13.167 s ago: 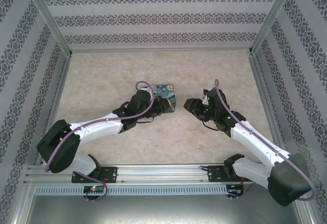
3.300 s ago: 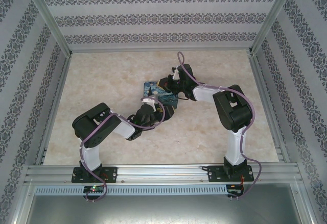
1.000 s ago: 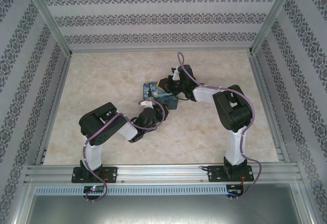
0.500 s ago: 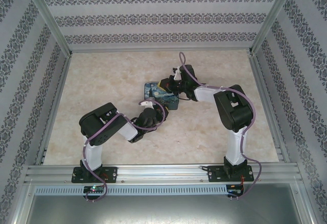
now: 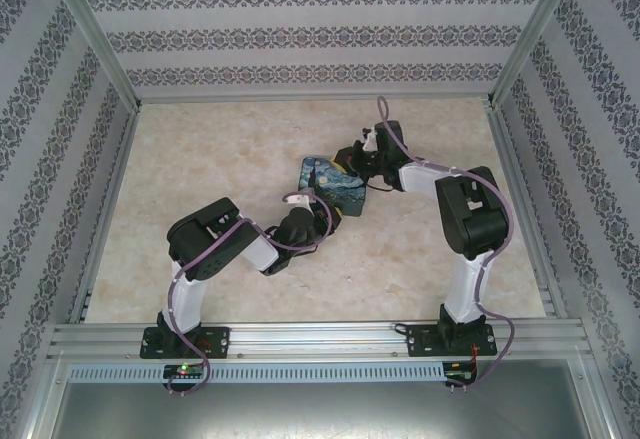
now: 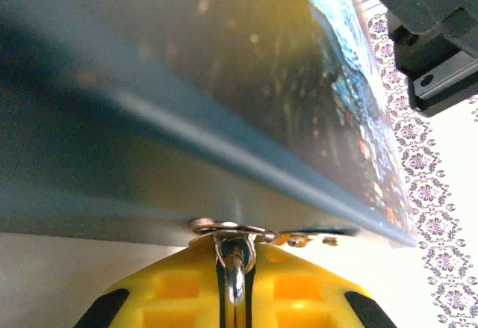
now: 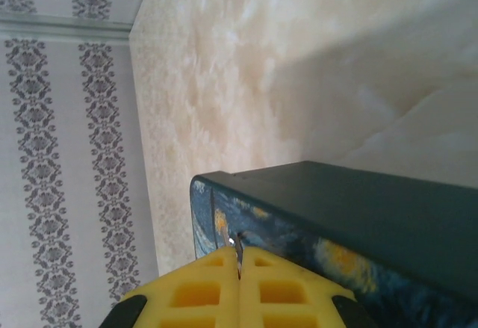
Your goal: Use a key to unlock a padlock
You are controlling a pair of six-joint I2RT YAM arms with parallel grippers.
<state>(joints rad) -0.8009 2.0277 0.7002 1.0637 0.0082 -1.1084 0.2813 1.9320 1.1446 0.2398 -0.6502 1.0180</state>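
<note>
The box (image 5: pixel 335 184), a flat block with a starry-night face, sits tilted near the table's middle between my two grippers. My left gripper (image 5: pixel 321 209) is at its near edge. In the left wrist view the yellow fingers (image 6: pixel 172 298) of this left gripper (image 6: pixel 235 261) are shut on a shiny metal loop (image 6: pixel 234 272) at the box's (image 6: pixel 224 81) dark side. My right gripper (image 5: pixel 359 164) is at the far right edge. Its jaws (image 7: pixel 239 261) are shut on the thin key (image 7: pixel 238 251), whose tip touches the box's (image 7: pixel 373 208) painted face.
The marbled tabletop (image 5: pixel 200 159) is boxed in by patterned walls (image 5: pixel 300 34) at the back and on both sides. A metal rail (image 5: pixel 320 337) runs along the near edge by the arm bases. Part of the right gripper's black body (image 6: pixel 437 44) is close above the box.
The box and both grippers have shifted to the right together, and the box has turned slightly. Both grips stayed shut.
</note>
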